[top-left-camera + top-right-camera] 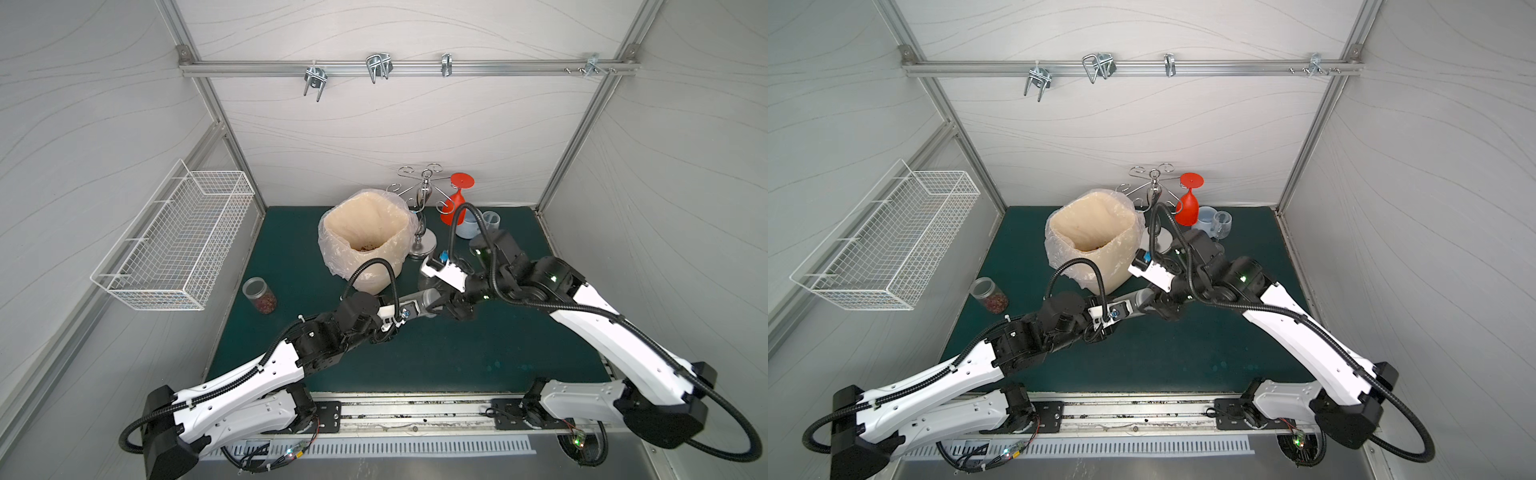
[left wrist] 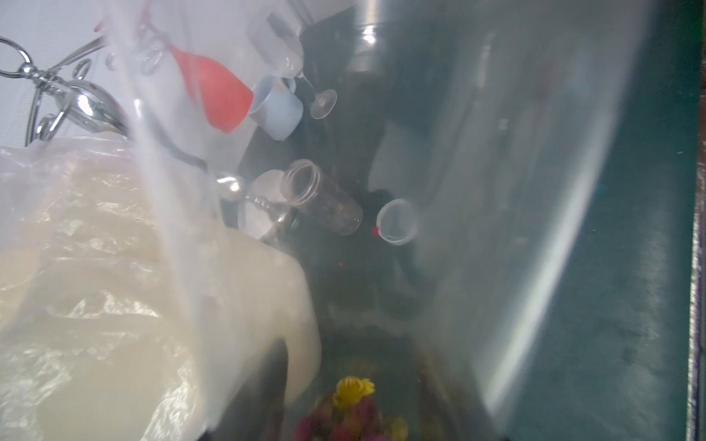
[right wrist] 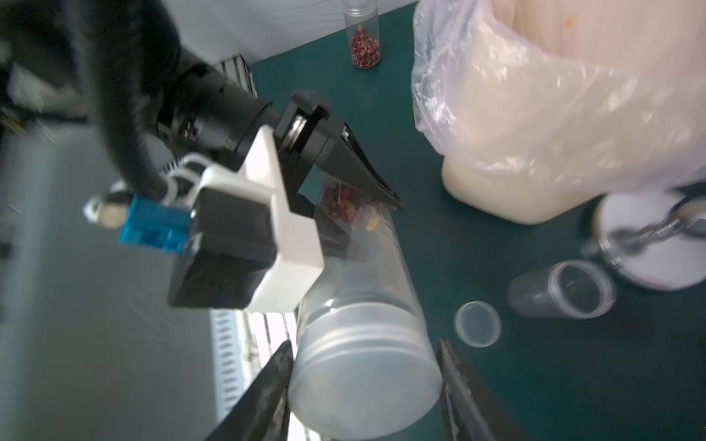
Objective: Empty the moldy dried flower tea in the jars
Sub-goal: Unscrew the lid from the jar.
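Uncapping the tall jar [image 3: 366, 275], mid-frame: left gripper [image 3: 366, 225] is clamping its base, where the dried flower tea [image 3: 342, 202] is sitting; right gripper [image 3: 365, 343] is pinching the lid [image 3: 363, 382], lower centre. Next, likely: twisting it off.

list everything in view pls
tall jar: 1, clear, held above mat
short jar: 1, clear, tea inside, left on mat
empty jar: 1, clear, upright by stand
loose lid: 1, translucent, beside empty jar
bin: 1, cream, bag-lined, mat's back
stand: 1, chrome, beside bin
goblet: 1, red, hanging from stand
mug: 1, pale blue, back right
glass: 1, clear, beside mug
basket: 1, white wire, left wall
left gripper: shut on tall jar's base
right gripper: shut on its lid
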Controlling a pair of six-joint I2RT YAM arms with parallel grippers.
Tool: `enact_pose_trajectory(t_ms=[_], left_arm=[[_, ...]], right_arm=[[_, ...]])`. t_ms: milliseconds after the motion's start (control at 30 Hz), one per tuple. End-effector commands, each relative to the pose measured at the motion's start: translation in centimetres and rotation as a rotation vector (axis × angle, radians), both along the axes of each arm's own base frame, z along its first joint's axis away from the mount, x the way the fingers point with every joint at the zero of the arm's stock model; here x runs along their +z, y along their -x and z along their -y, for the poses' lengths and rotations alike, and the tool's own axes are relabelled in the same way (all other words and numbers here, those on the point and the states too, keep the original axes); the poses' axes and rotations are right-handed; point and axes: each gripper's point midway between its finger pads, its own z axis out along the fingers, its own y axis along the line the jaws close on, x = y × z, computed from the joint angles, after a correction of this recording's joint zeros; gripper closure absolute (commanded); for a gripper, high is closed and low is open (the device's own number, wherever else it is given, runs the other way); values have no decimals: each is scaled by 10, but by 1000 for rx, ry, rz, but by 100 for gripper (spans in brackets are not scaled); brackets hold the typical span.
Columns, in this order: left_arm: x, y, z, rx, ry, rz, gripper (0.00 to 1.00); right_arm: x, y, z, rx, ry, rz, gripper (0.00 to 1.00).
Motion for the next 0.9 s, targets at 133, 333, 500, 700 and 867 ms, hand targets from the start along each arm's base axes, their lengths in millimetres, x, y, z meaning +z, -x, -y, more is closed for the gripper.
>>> enact_pose_trajectory(t_ms=[133, 333, 500, 700, 867], left_arm=[[22, -10, 7, 21, 63, 53, 100], [21, -10, 8, 18, 60, 48, 100], [21, -10, 7, 20, 62, 50, 100], [21, -10, 7, 22, 62, 51, 100], [22, -10, 6, 22, 63, 55, 100]], right_arm=[[14, 10, -3, 283, 16, 469, 82], [6, 7, -4, 302, 55, 482, 83], [6, 9, -8, 306, 34, 449, 72], [15, 18, -13, 276, -11, 315, 10], [33, 24, -7, 200, -82, 254, 1]])
